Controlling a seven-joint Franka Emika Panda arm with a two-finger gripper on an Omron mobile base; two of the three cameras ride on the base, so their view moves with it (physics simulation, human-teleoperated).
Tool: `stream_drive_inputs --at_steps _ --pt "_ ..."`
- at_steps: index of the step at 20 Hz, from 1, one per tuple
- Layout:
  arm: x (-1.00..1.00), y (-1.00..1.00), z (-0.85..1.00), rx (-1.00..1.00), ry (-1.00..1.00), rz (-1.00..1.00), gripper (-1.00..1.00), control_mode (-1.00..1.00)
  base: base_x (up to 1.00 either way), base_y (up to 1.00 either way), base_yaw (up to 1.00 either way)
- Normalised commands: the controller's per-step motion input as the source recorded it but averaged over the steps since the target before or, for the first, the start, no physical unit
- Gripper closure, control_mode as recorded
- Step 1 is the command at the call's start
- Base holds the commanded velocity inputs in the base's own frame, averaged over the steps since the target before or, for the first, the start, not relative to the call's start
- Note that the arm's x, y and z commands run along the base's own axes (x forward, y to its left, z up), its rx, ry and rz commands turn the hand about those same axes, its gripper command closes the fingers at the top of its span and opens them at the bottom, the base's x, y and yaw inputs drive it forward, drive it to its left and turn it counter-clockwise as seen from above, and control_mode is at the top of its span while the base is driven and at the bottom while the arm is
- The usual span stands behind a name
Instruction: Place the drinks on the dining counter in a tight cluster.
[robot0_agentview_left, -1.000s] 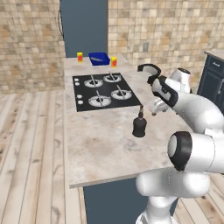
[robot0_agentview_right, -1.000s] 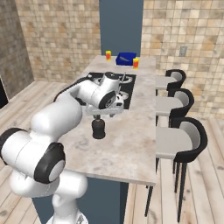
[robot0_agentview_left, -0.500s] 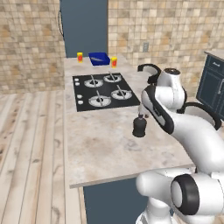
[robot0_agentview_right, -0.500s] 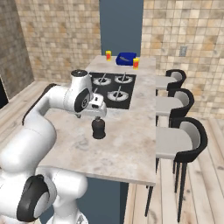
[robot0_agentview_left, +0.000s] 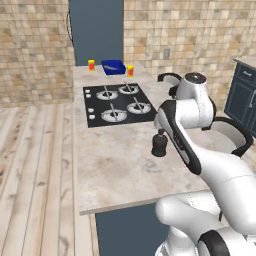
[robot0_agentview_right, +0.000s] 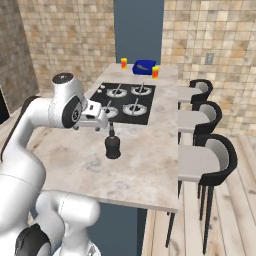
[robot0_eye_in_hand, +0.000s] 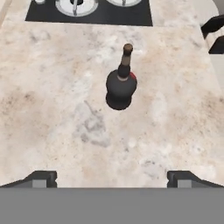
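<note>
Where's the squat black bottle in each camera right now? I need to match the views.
Left base view: squat black bottle at center-right, beside the arm.
Right base view: bottle left of center.
Hand view: bottle upper center, upright.
Shared landmark: the black cooktop just beyond it.

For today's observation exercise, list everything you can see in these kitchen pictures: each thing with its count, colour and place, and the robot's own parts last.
Dining counter: one, beige marble look, centre.
Cooktop: one, black, four burners, set in the counter's far half.
Squat bottle: one, black with thin neck, upright on the counter just in front of the cooktop.
Jars: two, yellow-red, far end of the counter.
Blue container: one, between the jars.
Stools: three, black with grey seats, along the counter's side.
Arm: one, white, beside the bottle.
Gripper: one, dark tips, open, holding nothing, back from the bottle.
</note>
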Motion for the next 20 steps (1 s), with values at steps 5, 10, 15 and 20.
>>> stream_drive_inputs --at_steps 5,10,15,20 --pt "-0.02 0.00 0.00 0.00 -0.01 0.00 -1.00 -1.00 0.00 0.00 0.00" --pt "-0.04 0.00 0.00 0.00 -0.01 0.00 -1.00 -1.00 0.00 0.00 0.00" --pt "-0.17 0.00 0.00 0.00 -0.05 0.00 -1.00 1.00 -0.33 0.00 0.00" --pt "0.00 0.00 0.00 0.00 0.00 0.00 -1.00 1.00 -0.89 0.35 0.05"
